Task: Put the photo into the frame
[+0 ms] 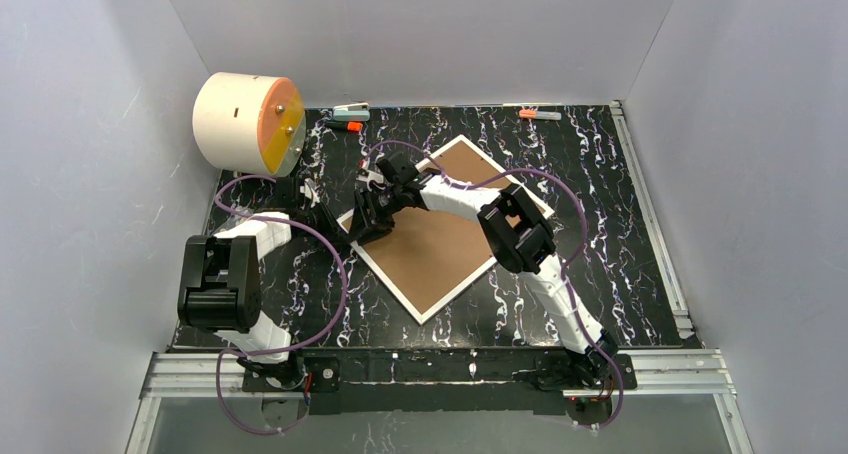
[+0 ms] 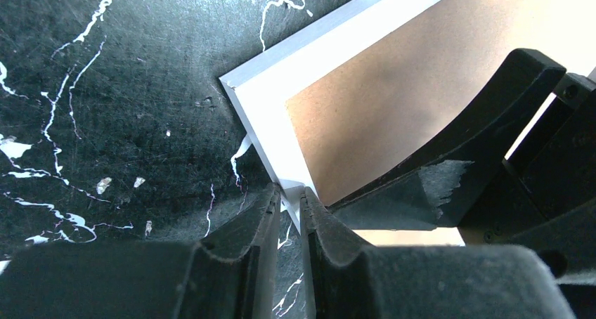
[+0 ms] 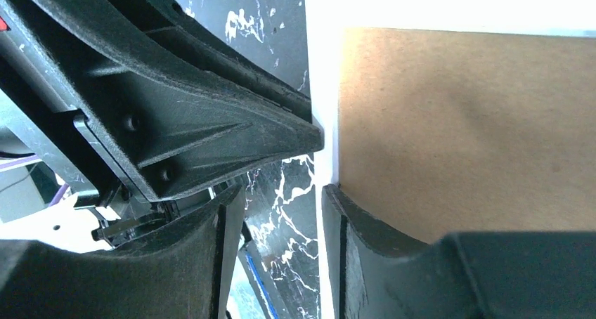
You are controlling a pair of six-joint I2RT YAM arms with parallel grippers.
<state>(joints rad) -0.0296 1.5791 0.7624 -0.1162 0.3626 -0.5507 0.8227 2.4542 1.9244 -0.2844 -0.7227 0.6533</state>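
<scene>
So over on the far left there's a big white drum (image 1: 240, 121) with an orange and yellow face, sitting at the back corner of the black marbled counter (image 1: 600, 234). Just right of it, along the back wall, lies a small orange-ended marker (image 1: 345, 125).

The left gripper (image 2: 289, 199) is down low at the left corner of the frame (image 1: 440, 249). Its jaws are nearly together, pinching the thin white edge right beside that corner. You can see the white strip running straight in between the fingertips (image 2: 267, 206).

The frame itself lies flat in the middle of the counter, back side up so the brown board shows. It's turned like a diamond, with one corner pointing at the arms.

The right arm arcs over the frame from the right, and the right gripper (image 3: 281, 192) ends up at that same left edge, just beside the left one. Its jaws stand apart and straddle the white edge: one finger sits over the brown board, the other over bare counter, with a visible gap, so it isn't clamping anything.

Further right at the back wall there's a second marker (image 1: 540, 114).
</scene>
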